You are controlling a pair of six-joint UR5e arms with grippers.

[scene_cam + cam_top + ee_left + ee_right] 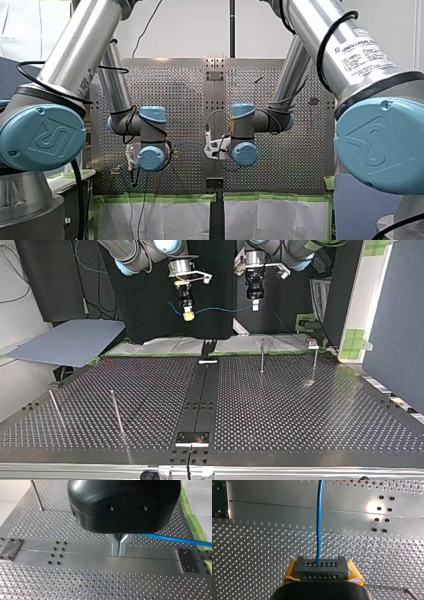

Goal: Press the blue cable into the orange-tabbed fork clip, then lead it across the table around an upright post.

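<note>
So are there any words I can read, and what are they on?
"UNIVERSAL ROBOTS": on the white label on my right arm, front view.
Smaller print on that label: too small to read.
Raised logo on the blue joint caps: letters unclear.
Other views: no text.

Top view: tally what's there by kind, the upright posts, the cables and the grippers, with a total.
thin upright metal posts: 4
thin blue cable: 1
two-finger grippers, my right gripper and my left gripper: 2
Total: 7
</note>
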